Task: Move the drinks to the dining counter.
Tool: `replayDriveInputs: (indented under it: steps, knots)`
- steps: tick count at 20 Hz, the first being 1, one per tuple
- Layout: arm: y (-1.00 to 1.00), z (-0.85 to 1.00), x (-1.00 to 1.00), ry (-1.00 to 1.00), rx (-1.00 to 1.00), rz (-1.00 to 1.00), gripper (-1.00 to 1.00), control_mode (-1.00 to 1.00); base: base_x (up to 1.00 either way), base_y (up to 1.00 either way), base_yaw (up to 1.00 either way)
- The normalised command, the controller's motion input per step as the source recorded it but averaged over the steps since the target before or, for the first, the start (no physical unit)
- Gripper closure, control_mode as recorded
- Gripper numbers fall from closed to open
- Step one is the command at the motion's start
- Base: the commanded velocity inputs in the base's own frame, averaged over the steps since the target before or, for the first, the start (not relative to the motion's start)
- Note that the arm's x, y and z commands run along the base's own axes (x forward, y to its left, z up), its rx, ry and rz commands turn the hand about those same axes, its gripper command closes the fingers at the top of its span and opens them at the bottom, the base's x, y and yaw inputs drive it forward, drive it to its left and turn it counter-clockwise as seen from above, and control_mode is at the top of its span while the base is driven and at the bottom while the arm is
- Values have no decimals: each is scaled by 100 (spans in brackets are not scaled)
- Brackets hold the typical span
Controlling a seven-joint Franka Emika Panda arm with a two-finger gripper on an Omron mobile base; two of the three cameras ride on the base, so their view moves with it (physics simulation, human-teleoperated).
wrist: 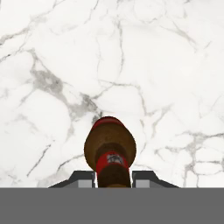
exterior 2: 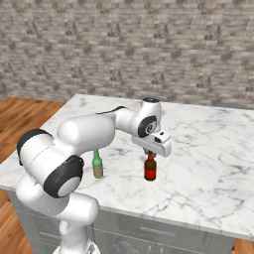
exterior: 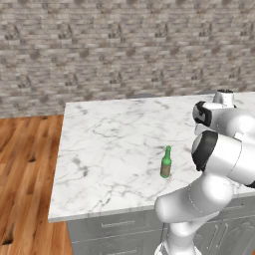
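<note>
On dining counter [exterior 2: 208, 144]: one green glass bottle [exterior 2: 97, 165], one red-brown beer bottle [exterior 2: 150, 168] pinched by gripper [exterior 2: 150, 153].

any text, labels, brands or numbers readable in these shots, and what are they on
No text can be read.
beer bottle: red neck band with a small pale patch, too blurred to read; held in the shut gripper.
green bottle: label too small to read.
dining counter: veining only, no marks.

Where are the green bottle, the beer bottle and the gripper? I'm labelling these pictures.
green bottle [exterior 2: 97, 167]: right base view, its body.
beer bottle [exterior 2: 150, 168]: right base view, its red-brown body.
gripper [wrist: 113, 177]: hand view, between its fingertips, at the bottle's neck.
</note>
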Motion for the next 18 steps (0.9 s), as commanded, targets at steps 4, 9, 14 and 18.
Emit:
replayDriveInputs:
  steps: [4,9,14,18]
  knots:
    - [0,-38,-24,0,7,-3,-100,-100,0,0,0]
    - [-1,-13,-16,-1,4,-6,-100,-100,0,0,0]
    - [0,-1,-31,-2,1,-4,-100,-100,0,0,0]
    - [6,0,-29,-4,0,-6,-100,-100,0,0,0]
